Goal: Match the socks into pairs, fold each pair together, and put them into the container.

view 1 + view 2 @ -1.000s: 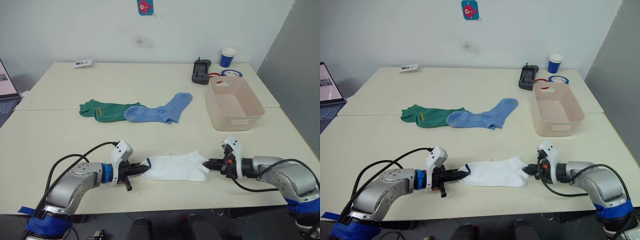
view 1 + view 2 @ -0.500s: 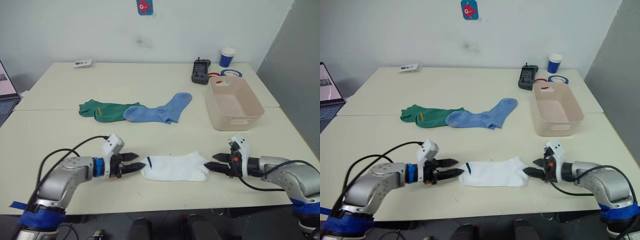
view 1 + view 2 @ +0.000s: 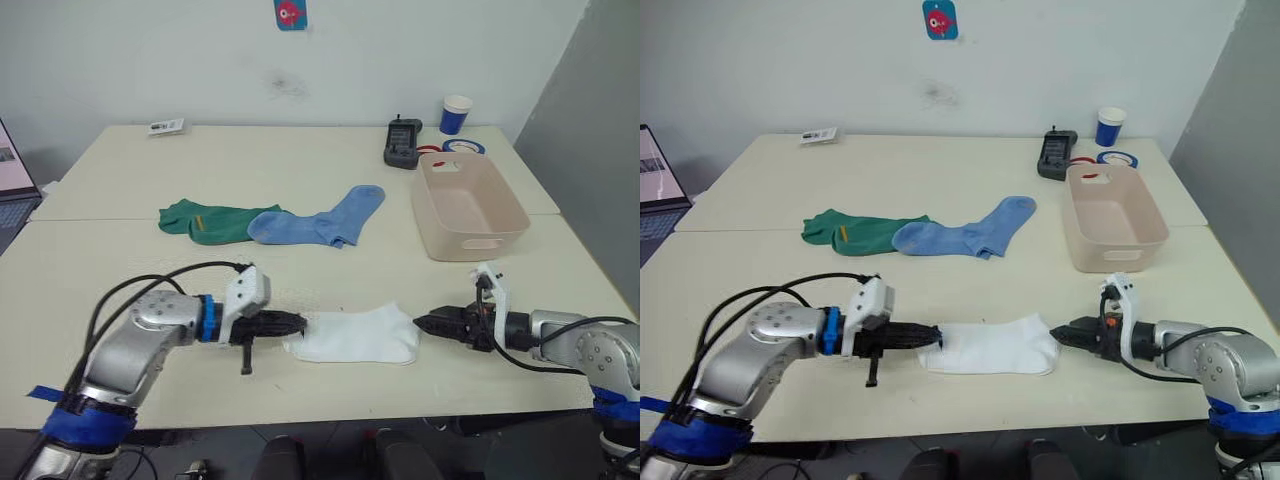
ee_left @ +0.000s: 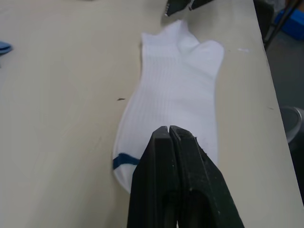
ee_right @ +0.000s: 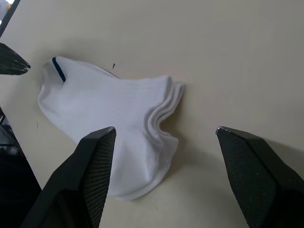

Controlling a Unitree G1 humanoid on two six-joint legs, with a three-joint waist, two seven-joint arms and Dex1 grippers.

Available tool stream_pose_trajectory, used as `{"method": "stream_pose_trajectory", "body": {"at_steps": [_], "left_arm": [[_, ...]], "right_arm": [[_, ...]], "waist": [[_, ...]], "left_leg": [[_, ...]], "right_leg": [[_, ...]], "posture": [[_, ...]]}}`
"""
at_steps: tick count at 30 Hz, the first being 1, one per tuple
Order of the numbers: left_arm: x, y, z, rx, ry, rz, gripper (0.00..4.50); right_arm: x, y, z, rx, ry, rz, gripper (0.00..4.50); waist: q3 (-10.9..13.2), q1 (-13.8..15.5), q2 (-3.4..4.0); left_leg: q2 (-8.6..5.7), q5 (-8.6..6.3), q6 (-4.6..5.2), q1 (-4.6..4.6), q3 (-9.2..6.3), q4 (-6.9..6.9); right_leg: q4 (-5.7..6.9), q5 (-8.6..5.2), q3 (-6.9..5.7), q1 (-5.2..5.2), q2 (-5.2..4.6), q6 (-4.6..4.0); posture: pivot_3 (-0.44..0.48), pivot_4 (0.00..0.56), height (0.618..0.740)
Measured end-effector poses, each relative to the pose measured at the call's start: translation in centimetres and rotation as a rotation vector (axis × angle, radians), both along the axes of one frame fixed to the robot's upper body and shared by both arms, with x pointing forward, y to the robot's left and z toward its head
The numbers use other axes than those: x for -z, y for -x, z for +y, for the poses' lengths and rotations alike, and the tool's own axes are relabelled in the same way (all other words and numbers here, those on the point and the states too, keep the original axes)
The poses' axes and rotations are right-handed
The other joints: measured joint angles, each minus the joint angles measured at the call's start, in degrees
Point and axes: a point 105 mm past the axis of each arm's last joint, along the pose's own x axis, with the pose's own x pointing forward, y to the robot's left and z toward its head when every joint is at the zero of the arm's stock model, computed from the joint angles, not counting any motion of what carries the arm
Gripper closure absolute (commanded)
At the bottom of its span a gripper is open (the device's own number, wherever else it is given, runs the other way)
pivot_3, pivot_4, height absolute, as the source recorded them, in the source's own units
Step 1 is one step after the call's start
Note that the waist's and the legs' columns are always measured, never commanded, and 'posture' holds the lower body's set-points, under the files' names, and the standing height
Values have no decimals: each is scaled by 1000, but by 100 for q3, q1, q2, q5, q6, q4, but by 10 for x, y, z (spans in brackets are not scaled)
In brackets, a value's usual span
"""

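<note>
- Your left gripper [image 3: 297,324] sits at the toe end of the white socks [image 3: 360,335], its fingers [image 4: 175,156] pressed together over the fabric; whether they pinch any cloth, you cannot tell.
- Your right gripper [image 3: 425,323] lies just beside the cuff end, fingers [image 5: 97,164] spread wide and not touching the socks.
- The white pair lies flat at the near edge of the surface [image 3: 300,180], one sock stacked on the other.
- Farther back, a dark green sock [image 3: 205,219] and a light blue sock [image 3: 320,222] overlap at their ends.
- The beige tub [image 3: 466,205] stands on the right, well apart from the white pair.
</note>
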Motion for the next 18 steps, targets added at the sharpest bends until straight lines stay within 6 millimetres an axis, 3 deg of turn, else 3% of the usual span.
{"method": "stream_pose_trajectory", "body": {"at_steps": [11,18], "left_arm": [[33,-11,-10,7,-110,-7,4455],[34,-12,-13,25,-141,-37,4455]], "right_arm": [[4,0,13,-58,20,13,888],[12,1,21,-97,18,46,888]], "waist": [[0,-8,0],[0,-1,0]], "left_leg": [[-1,0,0,0,-2,1],[0,0,1,0,-3,1]], "right_leg": [[0,0,-2,-1,4,0],[1,0,0,1,2,0]], "posture": [[0,150,740],[0,150,740]]}}
